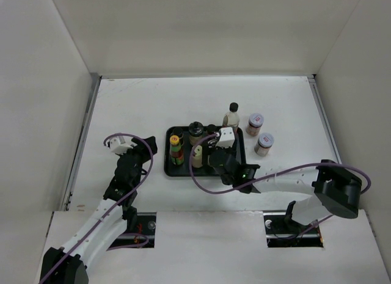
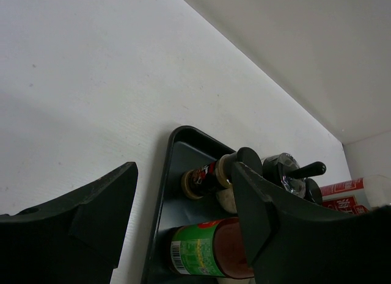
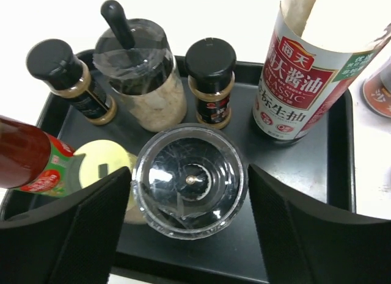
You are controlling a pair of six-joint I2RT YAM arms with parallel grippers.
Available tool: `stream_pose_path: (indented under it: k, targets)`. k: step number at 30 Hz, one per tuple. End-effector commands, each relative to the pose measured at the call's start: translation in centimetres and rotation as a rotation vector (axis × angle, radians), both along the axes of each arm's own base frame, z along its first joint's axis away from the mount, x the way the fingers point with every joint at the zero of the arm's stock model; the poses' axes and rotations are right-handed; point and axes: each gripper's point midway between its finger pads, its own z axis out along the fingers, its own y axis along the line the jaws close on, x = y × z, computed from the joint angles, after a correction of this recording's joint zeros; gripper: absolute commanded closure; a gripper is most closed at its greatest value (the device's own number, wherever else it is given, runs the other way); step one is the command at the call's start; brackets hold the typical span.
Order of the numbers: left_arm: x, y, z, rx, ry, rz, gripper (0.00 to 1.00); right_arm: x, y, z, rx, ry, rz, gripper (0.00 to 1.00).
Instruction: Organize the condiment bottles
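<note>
A black tray [image 1: 239,151] holds several condiment bottles. These are a red-green sauce bottle [image 1: 176,148] with a yellow cap, a cream-lidded jar [image 1: 197,156] and a clear jar with a black knob [image 1: 195,130]. A tall clear black-capped bottle [image 1: 231,116] stands at the tray's far right corner. My right gripper [image 1: 212,152] hangs over the tray. In the right wrist view it [image 3: 189,173] is open, with a clear-topped jar [image 3: 189,180] between the fingers and gaps on both sides. My left gripper [image 1: 148,146] is open and empty, left of the tray [image 2: 177,149].
Two red-labelled jars [image 1: 255,123] [image 1: 264,143] stand on the table right of the tray. In the right wrist view, two small black-capped spice jars [image 3: 70,82] [image 3: 211,85] and the tall labelled bottle [image 3: 299,82] stand behind the clear-topped jar. White walls enclose the table.
</note>
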Motion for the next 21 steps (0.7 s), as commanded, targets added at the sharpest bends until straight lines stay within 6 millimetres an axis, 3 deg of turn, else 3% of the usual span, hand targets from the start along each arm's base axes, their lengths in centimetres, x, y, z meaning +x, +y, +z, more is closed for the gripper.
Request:
stream_pose_path:
  k: [1, 5, 8, 13, 15, 17, 18, 21]
  targets:
    - [0.1, 0.0, 0.9, -0.004, -0.045, 0.003, 0.39, 0.5, 0.9, 4.1, 0.112, -0.079, -0.030, 0.17]
    - [0.2, -0.1, 0.8, -0.003, -0.043, 0.001, 0.39, -0.3, -0.2, 6.4, 0.164, -0.098, -0.019, 0.11]
    - [0.2, 0.0, 0.7, -0.001, -0.039, 0.007, 0.39, -0.7, -2.7, 8.0, 0.218, -0.114, -0.034, 0.13]
    - [0.2, -0.1, 0.7, 0.000, -0.037, 0.006, 0.39, 0.0, -9.8, 7.8, 0.262, -0.122, -0.165, 0.58]
    - [0.2, -0.1, 0.7, -0.002, -0.037, 0.003, 0.39, 0.6, -13.1, 6.7, 0.261, -0.096, -0.250, 0.64]
    - [0.2, -0.3, 0.7, -0.003, -0.037, 0.000, 0.39, 1.3, -16.1, 5.1, 0.234, -0.048, -0.334, 0.60]
    - [0.3, -0.3, 0.7, -0.001, -0.037, 0.001, 0.39, 1.6, -17.4, 4.3, 0.222, -0.020, -0.372, 0.54]
    - [0.3, -0.3, 0.6, -0.001, -0.037, 0.000, 0.39, 2.5, -20.2, 2.5, 0.172, 0.028, -0.469, 0.20]
